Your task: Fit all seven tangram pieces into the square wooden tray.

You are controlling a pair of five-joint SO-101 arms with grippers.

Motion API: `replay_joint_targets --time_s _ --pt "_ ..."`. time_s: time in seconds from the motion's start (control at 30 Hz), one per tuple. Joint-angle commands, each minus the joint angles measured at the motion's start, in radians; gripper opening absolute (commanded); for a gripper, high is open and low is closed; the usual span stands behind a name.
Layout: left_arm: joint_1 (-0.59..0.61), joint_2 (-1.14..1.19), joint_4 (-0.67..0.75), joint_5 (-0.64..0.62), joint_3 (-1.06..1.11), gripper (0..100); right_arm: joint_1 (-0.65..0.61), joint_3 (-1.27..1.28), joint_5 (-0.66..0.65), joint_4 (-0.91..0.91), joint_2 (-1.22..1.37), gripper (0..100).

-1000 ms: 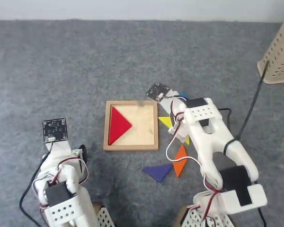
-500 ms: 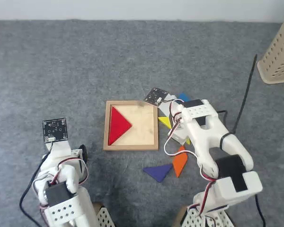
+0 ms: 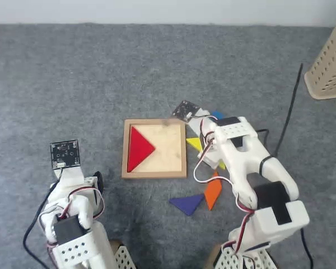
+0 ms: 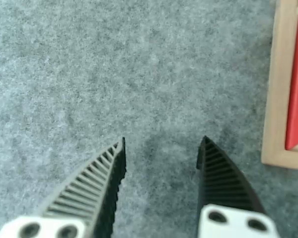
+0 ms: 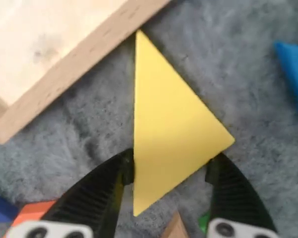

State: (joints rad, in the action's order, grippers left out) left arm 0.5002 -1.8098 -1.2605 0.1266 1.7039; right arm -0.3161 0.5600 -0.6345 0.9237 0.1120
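Shifting slightly nearer, the right arm [image 3: 243, 154] is holding its jaws around the yellow triangle [image 5: 169, 124] — spread wide, one tip at each edge, gripping nothing. That piece is lying flat just right of the wooden tray [image 3: 154, 175], whose right half is sitting open beside the red triangle [image 3: 139, 148]. Grey carpet is covering the desk [image 3: 101, 67]. Near left, the left arm [image 3: 73, 224] is sitting folded — jaws parted, empty.
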Motion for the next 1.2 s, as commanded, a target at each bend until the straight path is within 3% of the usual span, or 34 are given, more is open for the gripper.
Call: replay_joint_targets --time_s 0.0,0.33,0.43,0.67,0.8,1.17 --pt "0.0 -0.012 -0.003 -0.009 -0.019 23 -0.007 -0.112 0.075 0.047 -0.002 21.2" --pt "0.0 -0.012 -0.003 -0.009 -0.019 23 -0.005 -0.173 0.229 0.093 -0.004 21.4" --pt "0.0 -0.012 -0.003 -0.009 -0.019 23 -0.007 -0.203 0.172 0.094 0.004 21.9" --pt "0.0 -0.012 -0.003 -0.009 -0.019 23 -0.015 -0.21 0.002 0.093 0.005 36.7" --pt "0.0 -0.012 -0.003 -0.009 -0.019 23 -0.015 -0.207 -0.121 0.094 0.007 36.6" --pt "0.0 -0.012 -0.003 -0.009 -0.019 23 -0.085 -0.189 -0.207 0.15 0.008 36.6"
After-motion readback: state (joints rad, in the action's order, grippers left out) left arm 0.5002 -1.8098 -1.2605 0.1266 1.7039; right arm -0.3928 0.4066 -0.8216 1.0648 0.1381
